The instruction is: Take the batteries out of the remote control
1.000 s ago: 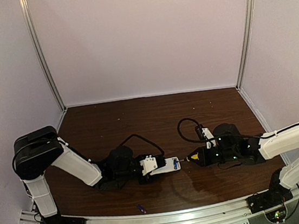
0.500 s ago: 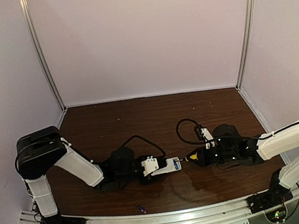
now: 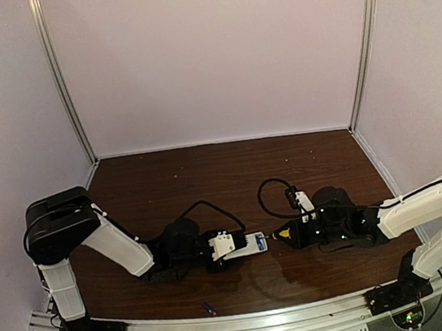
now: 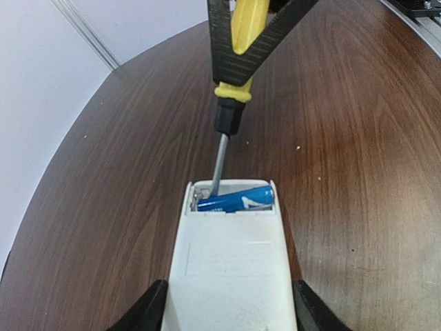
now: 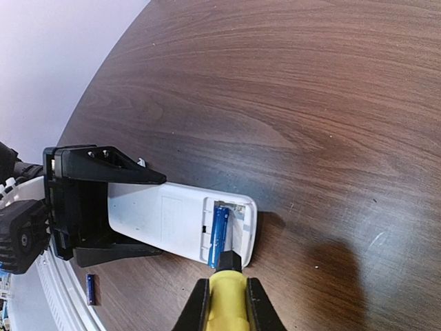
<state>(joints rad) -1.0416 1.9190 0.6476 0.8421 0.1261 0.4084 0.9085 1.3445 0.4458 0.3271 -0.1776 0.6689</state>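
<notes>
Remote control [image 4: 231,269] is held at a tilt at the middle of the top view, its closed end held between the fingers of the left hand [image 4: 231,310], while the right hand [image 5: 227,307] grips a yellow screwdriver [image 4: 233,93] whose tip sits in its open end beside one blue battery [image 4: 238,201]; a loose battery [image 3: 208,307] lies near the lower edge. If the tip slips off the round cell or levers too hard, I judge the battery could spring out and roll away, or the blade could bend a contact.
</notes>
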